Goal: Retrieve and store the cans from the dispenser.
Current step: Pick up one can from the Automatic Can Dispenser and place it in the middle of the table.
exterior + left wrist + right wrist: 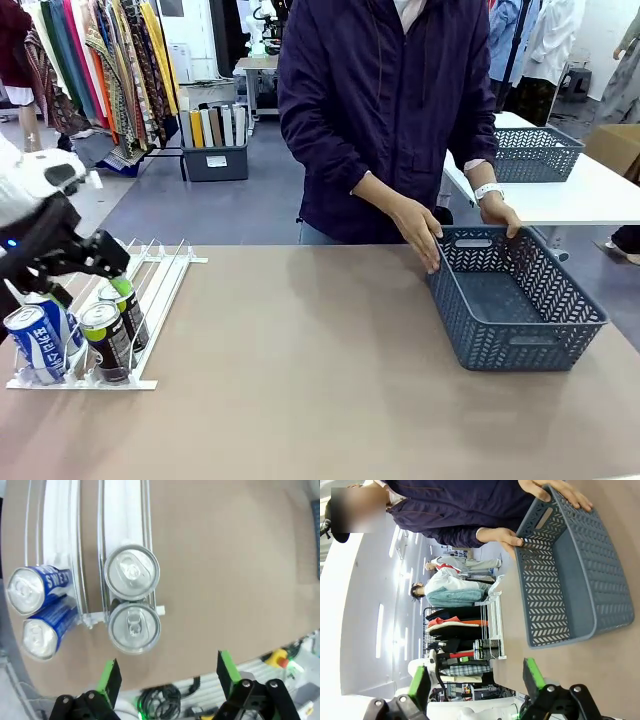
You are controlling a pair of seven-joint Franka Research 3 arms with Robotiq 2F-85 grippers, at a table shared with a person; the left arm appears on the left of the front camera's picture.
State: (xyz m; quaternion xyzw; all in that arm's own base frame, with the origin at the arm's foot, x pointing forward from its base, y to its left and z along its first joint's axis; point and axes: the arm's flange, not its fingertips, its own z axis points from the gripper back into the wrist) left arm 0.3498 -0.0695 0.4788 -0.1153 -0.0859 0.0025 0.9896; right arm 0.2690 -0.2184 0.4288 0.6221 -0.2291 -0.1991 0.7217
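Tan table, left tool hanging jaws apart over the front end of the dispenser, with an upright silver-topped can straight ahead of it.

A blue-grey mesh basket sits on the right of the tan desk. Behind its far edge stands a person in a dark purple jacket. Farther right, a second basket rests on a white table.

One blue can in the dispenser read "SWEA", probably "SWEAT"; the front can bore white Korean lettering.
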